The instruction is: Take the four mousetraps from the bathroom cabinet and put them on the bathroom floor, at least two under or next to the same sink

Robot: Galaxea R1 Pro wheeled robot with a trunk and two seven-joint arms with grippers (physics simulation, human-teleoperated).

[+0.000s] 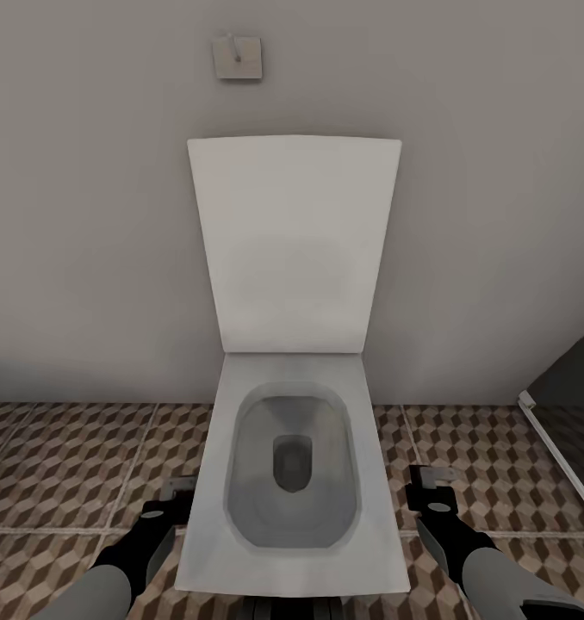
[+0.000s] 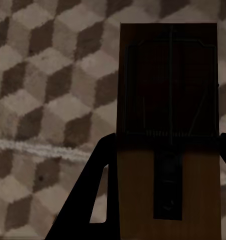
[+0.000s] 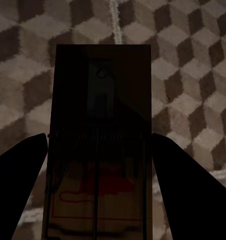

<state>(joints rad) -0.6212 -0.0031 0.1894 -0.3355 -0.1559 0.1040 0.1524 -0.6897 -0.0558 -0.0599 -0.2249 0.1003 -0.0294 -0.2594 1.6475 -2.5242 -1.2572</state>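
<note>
Two mousetraps [image 2: 168, 135] [image 3: 100, 145], two grippers [image 1: 178, 492] [image 1: 435, 484], one toilet [image 1: 294, 482] at 12 o'clock, one wall plate [image 1: 237, 58].

The head camera looks steeply down at a toilet [image 1: 292, 482]. Both wrist cameras face the tiled floor [image 2: 48, 100] closely, shared with it.

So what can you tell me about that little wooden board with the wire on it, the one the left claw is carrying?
The small brown wooden mousetrap in the left wrist view is a flat rectangular board. A dark wire frame, a coiled spring across the middle and a dark metal tab are mounted on it. Its far half lies in shadow; the nearer half looks orange-brown. The left gripper holds it between dark fingers, which flank its edges, above the cube-patterned tiled floor.
</note>
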